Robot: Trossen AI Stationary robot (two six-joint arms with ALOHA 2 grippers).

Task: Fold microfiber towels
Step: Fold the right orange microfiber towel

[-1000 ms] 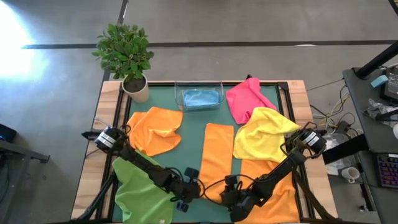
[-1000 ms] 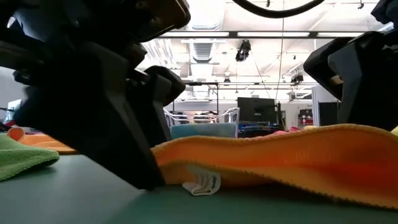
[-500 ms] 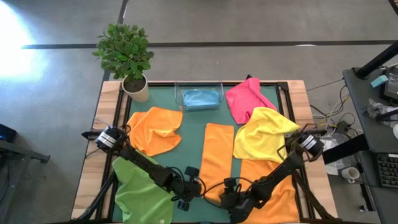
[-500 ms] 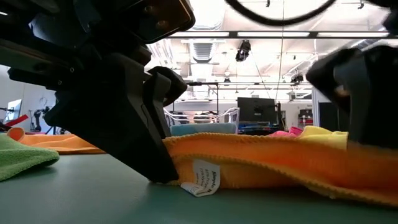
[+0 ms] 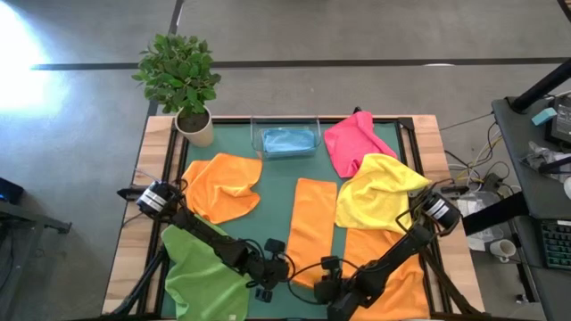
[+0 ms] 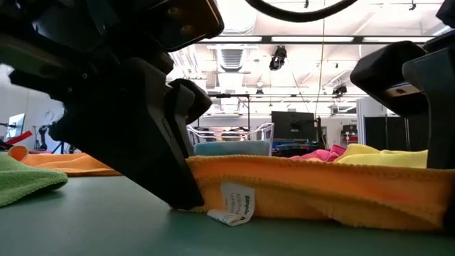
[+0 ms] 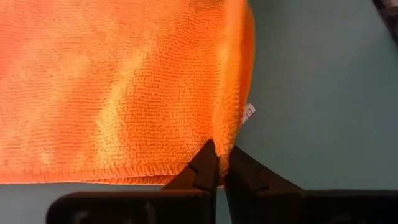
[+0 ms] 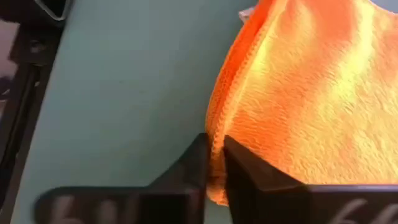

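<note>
A long folded orange towel (image 5: 310, 227) lies in the middle of the green mat, its short near end toward both grippers. My left gripper (image 5: 287, 269) is shut on the near left corner of that end, by the white label (image 6: 237, 203). My right gripper (image 5: 326, 278) is shut on the near right corner. In the low view the near edge (image 6: 306, 185) stands bunched up between the two dark hands. My left gripper pinches the towel's near left corner (image 7: 225, 134) between its two fingers, right beside the label (image 7: 249, 112). The fingers slant down from the near left. The corner is raised a little; the rest lies on the mat. My right gripper pinches the folded edge at the near right corner (image 8: 214, 127) between its two fingers. They slant down from the near right. The cloth bunches up at the fingertips, and the rest lies on the mat.
A green towel (image 5: 201, 276) lies under the left arm, another orange towel (image 5: 223, 185) behind it. Yellow (image 5: 379, 192) and pink (image 5: 352, 143) towels lie at the right, an orange towel (image 5: 393, 267) under the right arm. A clear tray (image 5: 287, 141) with a blue towel and a potted plant (image 5: 183, 76) stand at the far edge.
My left gripper has taken hold of the towel's near left corner, and the label has tipped up from lying flat. My right gripper has come down onto the near right corner. The towel's near edge now stands lower and straighter between them.
</note>
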